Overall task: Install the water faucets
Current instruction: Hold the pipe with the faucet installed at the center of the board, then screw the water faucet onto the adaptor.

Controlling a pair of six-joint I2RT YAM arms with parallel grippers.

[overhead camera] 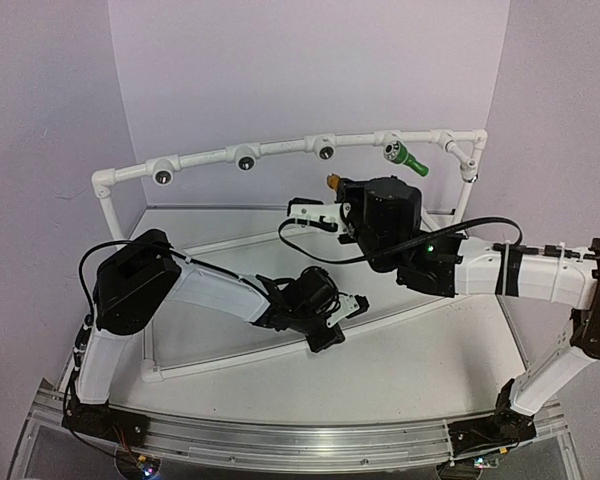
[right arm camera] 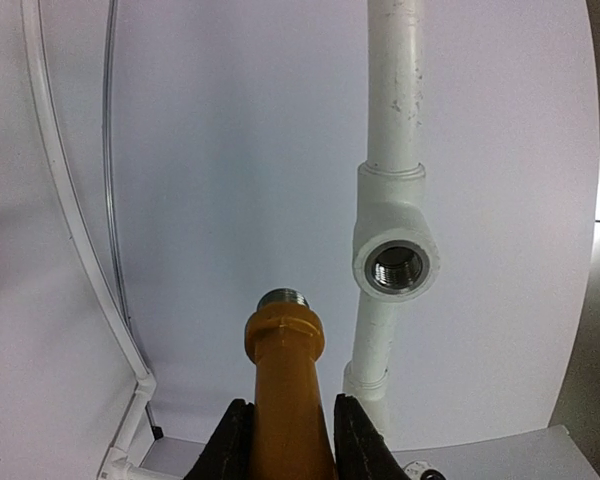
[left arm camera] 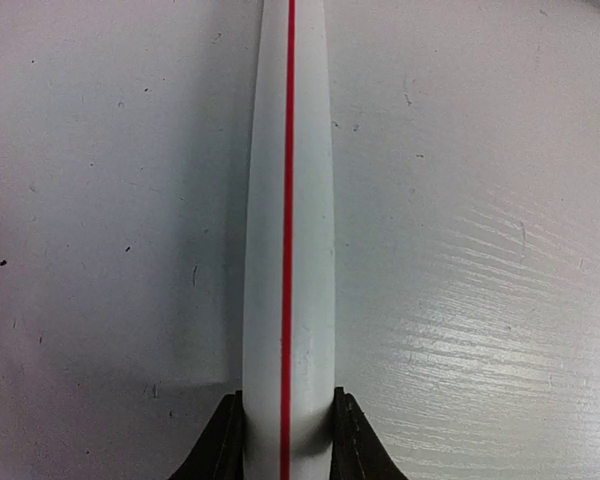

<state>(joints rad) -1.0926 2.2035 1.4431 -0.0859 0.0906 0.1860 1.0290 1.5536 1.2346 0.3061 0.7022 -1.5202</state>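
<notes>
My right gripper (right arm camera: pixel 285 440) is shut on the yellow-orange faucet (right arm camera: pixel 285 370), whose threaded end points up and away. The faucet tip lies left of and slightly below an open threaded socket (right arm camera: pixel 397 268) of the white pipe frame, without touching it. In the top view this gripper (overhead camera: pixel 338 192) holds the faucet (overhead camera: pixel 333 181) just in front of the frame's upper rail. The green faucet (overhead camera: pixel 407 156) sits in a socket of that rail at the right. My left gripper (left arm camera: pixel 288 440) is shut on the frame's low white pipe with a red stripe (left arm camera: pixel 288 230); it also shows in the top view (overhead camera: pixel 348 310).
The upper rail (overhead camera: pixel 205 160) carries three open dark sockets (overhead camera: pixel 246 161) left of the green faucet. The frame's uprights stand at the left (overhead camera: pixel 105 195) and right (overhead camera: pixel 468 172). Purple walls close in the back and sides.
</notes>
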